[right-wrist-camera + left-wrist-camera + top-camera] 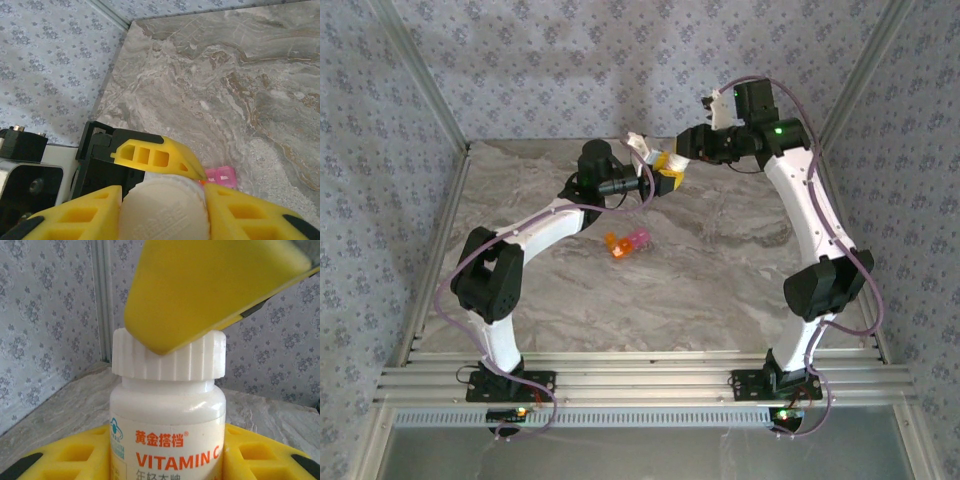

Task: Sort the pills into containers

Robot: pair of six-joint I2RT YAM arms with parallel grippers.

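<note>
Left tool pinching white bottle by the body, raised far-centre. Right tool clamped on its cap. Containers lie on worktop, nearer, apart.

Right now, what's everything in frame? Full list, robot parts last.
vitamin C bottle: 1, white with orange print, held off the table in the left gripper
cap: 1, white, ribbed, on the bottle
containers: 1 strip, orange and pink compartments, mid-table, apart from both grippers
table: 1, grey marble pattern
walls: grey floral pattern, around the table
left gripper: 1, yellow fingers, closed on the bottle's body
right gripper: 1, yellow fingers, closed on the cap
</note>
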